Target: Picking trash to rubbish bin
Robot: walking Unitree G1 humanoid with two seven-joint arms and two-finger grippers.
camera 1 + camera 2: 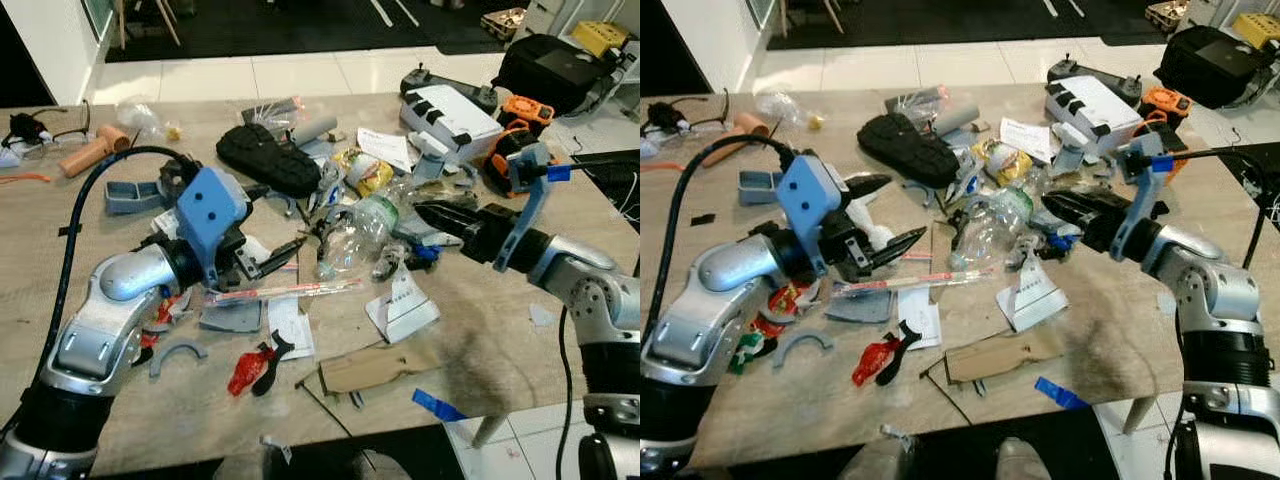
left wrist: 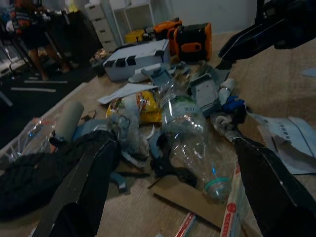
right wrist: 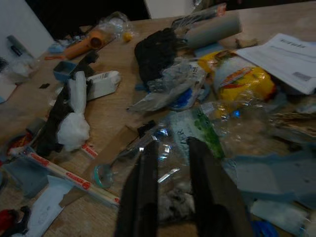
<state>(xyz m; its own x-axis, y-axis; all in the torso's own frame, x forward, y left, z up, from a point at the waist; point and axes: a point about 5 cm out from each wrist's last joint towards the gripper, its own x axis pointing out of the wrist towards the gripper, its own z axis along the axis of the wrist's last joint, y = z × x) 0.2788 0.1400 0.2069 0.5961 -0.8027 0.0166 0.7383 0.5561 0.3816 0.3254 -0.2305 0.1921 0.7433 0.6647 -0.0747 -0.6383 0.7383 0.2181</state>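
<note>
Head eyes look down on the table (image 1: 480, 370); wrist views close in, sharing its clear bottle (image 2: 190, 131).

Crushed bottle (image 1: 358, 232) at the middle of the surface (image 1: 480, 370), sole-shaped pad (image 1: 267, 158) behind it to the left, left claw (image 1: 268, 262) just left of the bottle, right claw (image 1: 432, 215) just right, cardboard piece (image 1: 365, 368) near the front edge, boxed device (image 1: 452, 115) at back right.

Nothing here can actually be read. The printed sheet (image 3: 286, 59) beyond the right end effector (image 3: 173, 148) carries a blurred heading, the clear bottle (image 2: 190, 133) between the left end effector's fingers (image 2: 89, 177) has a green label, its lettering too small to make out.
</note>
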